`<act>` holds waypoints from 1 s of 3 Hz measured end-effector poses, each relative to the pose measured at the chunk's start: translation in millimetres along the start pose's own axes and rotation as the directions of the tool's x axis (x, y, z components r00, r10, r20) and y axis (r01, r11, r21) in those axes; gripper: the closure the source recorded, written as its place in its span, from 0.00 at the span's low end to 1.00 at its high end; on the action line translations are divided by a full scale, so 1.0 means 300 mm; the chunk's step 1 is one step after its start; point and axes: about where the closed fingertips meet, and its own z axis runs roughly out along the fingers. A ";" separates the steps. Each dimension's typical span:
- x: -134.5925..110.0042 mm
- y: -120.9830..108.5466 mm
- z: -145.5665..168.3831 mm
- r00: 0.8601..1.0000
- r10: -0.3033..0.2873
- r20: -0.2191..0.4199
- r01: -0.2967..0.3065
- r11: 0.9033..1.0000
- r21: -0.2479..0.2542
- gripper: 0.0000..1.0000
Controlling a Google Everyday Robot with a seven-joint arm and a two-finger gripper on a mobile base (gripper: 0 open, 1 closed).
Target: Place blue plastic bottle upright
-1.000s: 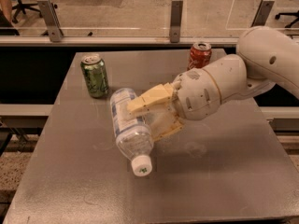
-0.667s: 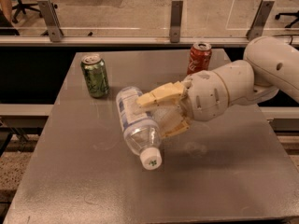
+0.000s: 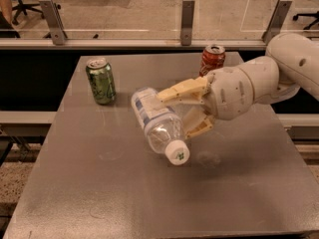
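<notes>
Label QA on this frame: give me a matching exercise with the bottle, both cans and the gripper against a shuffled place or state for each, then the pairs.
Things:
1. blue plastic bottle
2. green can
3. red can
4. gripper

Places or states:
A. upright at the far edge of the table, just behind the arm
B. tilted, white cap pointing toward the camera
C. over mid-table, jaws shut on another item
D. upright on the picture's left, standing apart from the rest

Pairs: 1-B, 2-D, 3-A, 4-C
</notes>
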 end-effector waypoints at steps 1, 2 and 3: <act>-0.018 -0.029 -0.047 0.999 0.039 0.009 -0.039 0.999 -0.032 1.00; -0.041 -0.121 -0.141 0.992 0.120 -0.022 -0.121 0.992 -0.025 1.00; -0.025 -0.132 -0.135 0.992 0.118 -0.038 -0.119 0.993 -0.017 1.00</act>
